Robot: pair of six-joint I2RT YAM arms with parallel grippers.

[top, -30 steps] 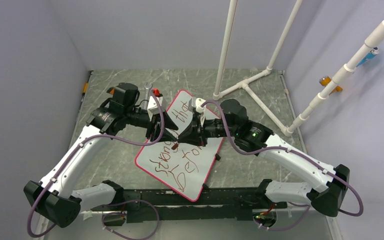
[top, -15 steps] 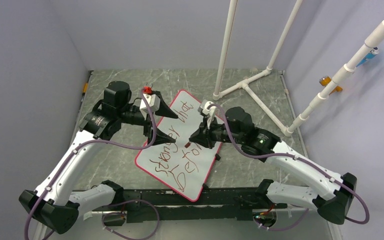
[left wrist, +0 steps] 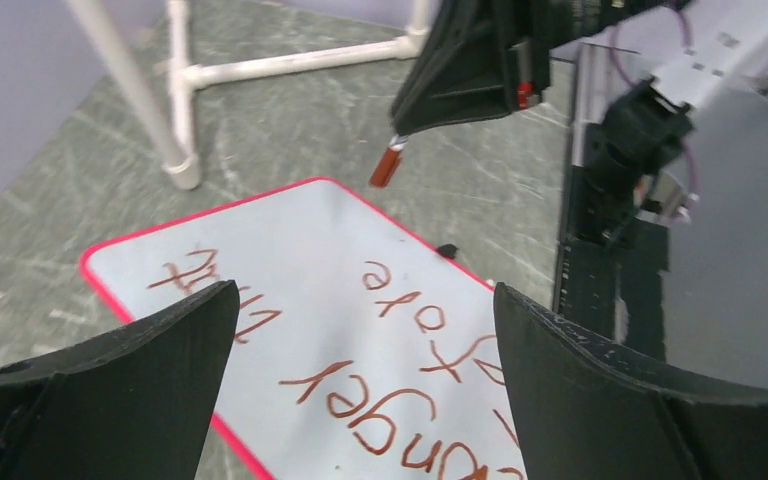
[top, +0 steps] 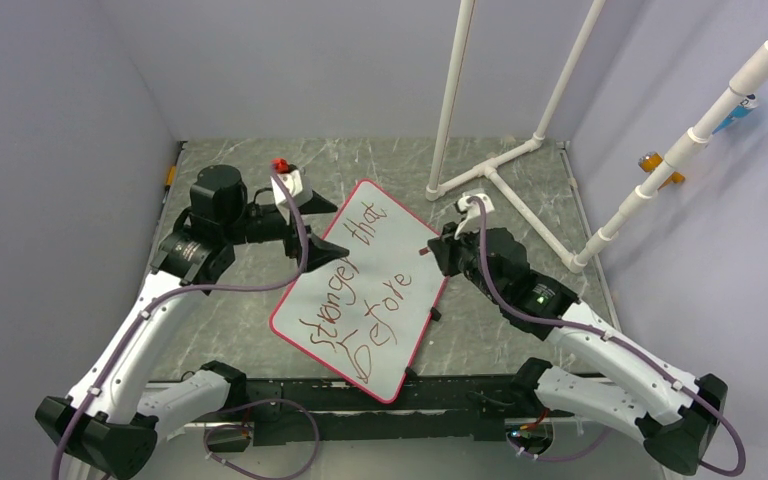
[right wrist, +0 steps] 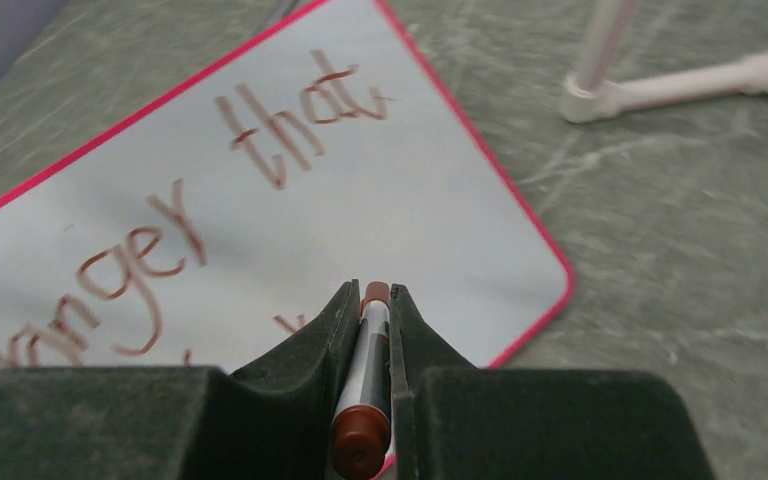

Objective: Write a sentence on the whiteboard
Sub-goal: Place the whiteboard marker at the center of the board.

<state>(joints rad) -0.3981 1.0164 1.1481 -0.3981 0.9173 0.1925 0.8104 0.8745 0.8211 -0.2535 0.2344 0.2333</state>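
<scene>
The whiteboard (top: 390, 260) lies tilted on the table, white with a pink-red rim. The sentence (top: 345, 300) in dark-red marker reads "stronger that before". My left gripper (top: 322, 224) hangs over the board's far left edge, open wide with nothing in it; its fingers (left wrist: 120, 380) frame the whiteboard (left wrist: 300, 250) and the sentence (left wrist: 400, 400). My right gripper (top: 438, 250) hovers at the board's far right edge, shut on a dark-red marker (top: 424, 252). In the right wrist view the marker (right wrist: 368, 370) sits clamped in the right gripper (right wrist: 372, 292) above the whiteboard (right wrist: 410, 200).
A white PVC pipe frame (top: 500, 170) stands at the back right, with a slanted pipe (top: 700, 130) beyond it. Grey walls close the left, back and right sides. A small black clip (top: 436, 315) sticks out of the board's right edge. A black rail (top: 410, 395) runs along the near edge.
The two grippers were close together over the board. The left gripper has opened and moved a little toward the back. The right gripper has pulled away to the right with the marker.
</scene>
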